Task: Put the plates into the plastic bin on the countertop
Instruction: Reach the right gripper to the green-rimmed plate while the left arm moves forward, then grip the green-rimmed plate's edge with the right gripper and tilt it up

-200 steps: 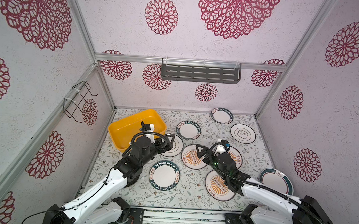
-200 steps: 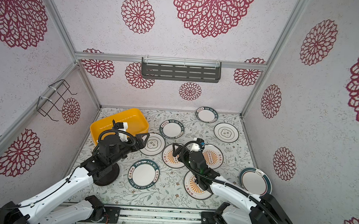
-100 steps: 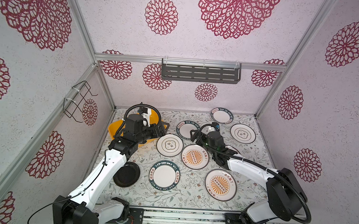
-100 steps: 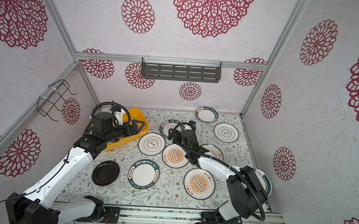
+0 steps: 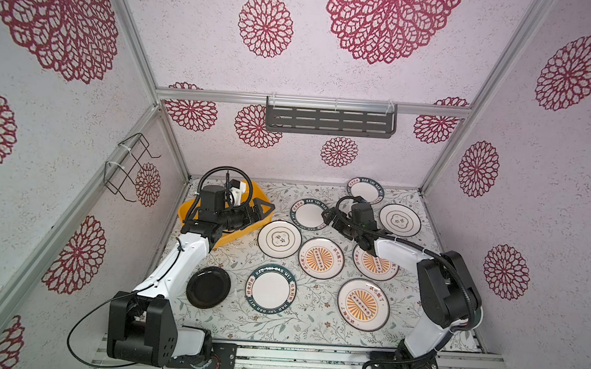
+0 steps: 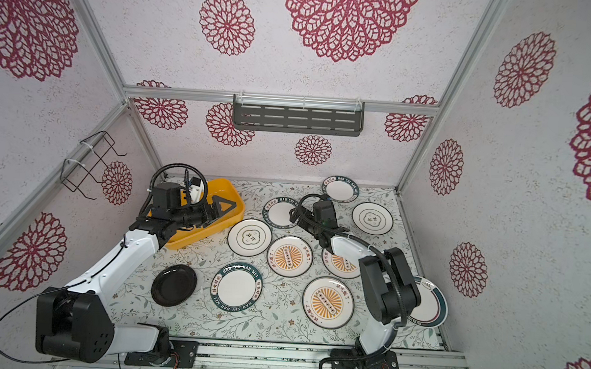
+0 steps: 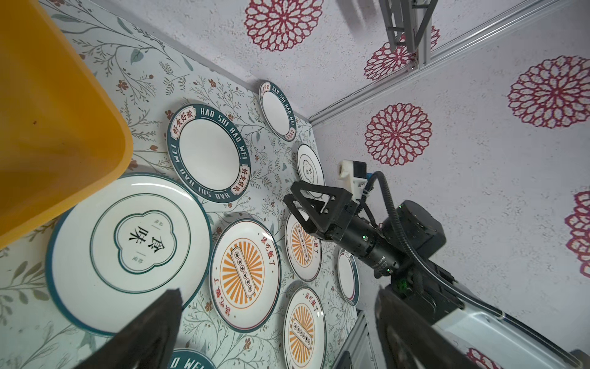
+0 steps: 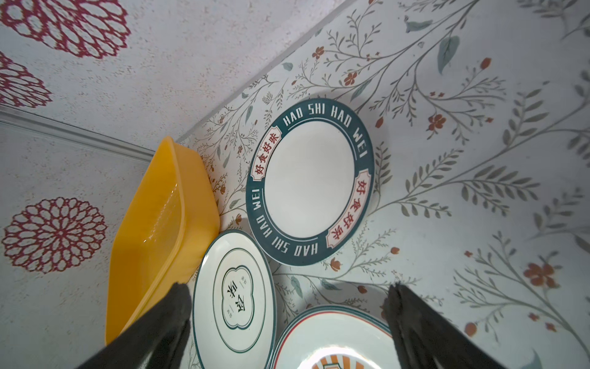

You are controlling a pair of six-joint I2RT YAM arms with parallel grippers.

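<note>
No plate is seen inside the yellow-orange plastic bin (image 5: 240, 232), which is set on the bench (image 5: 299, 329) left of centre in both top views. Much of its inside is hidden there by the left arm (image 5: 176, 266), and the stretch shown in the right wrist view is bare. The task is therefore judged to be at its start. Ten plates are counted lying flat on the bench. A small black plate (image 5: 208, 287) is found low and left of centre, with a front teal-rimmed plate (image 5: 271, 289) beside it. Three sunburst plates (image 5: 320, 258) are spread through the middle, and a near flower-outline plate (image 5: 279, 239) lies just beside the bin. A far flower-outline plate (image 5: 400, 219) is placed toward the right. A middle teal-rimmed plate (image 5: 308, 214) and a rear teal-rimmed plate (image 5: 365, 190) lie toward the back wall. A last teal-edged plate (image 6: 429, 304) is half hidden behind the right arm (image 6: 386, 289) at lower right in a top view. The left arm's jaws are held wide apart and empty above the bin's right end. The right arm's jaws are likewise spread with nothing between them, near the right edge of the middle teal-rimmed plate, which is judged the likely first pick. All ten plates are left to be moved.
</note>
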